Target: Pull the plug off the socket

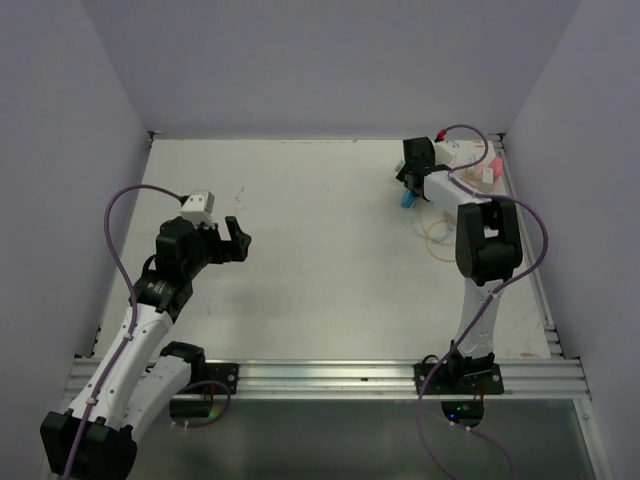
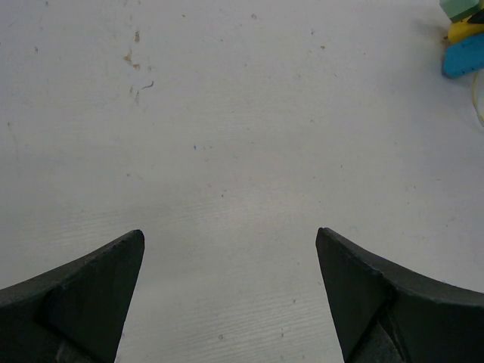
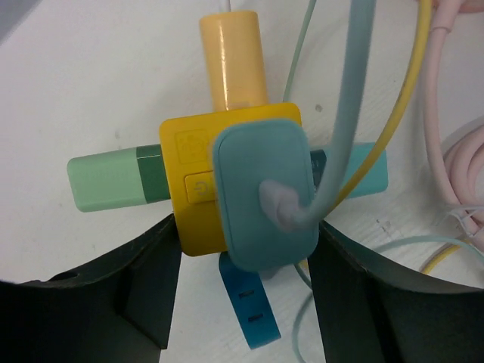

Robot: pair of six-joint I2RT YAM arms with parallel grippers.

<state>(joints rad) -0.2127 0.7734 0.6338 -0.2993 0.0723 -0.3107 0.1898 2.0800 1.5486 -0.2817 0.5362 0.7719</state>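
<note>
A yellow socket cube lies on the white table with green, orange, blue and teal arms sticking out of its sides. A teal plug with a pale blue cable sits in its upper face. My right gripper is closed on the cube, with one finger left of the cube and the other beside the plug's right edge. In the top view the right gripper is over the socket at the far right. My left gripper is open and empty over bare table; it also shows in the left wrist view.
Pink cable and a yellow cable run right of the socket. A pale cable coil lies beside the right arm. The socket shows at the left wrist view's top right corner. Grey walls enclose the table.
</note>
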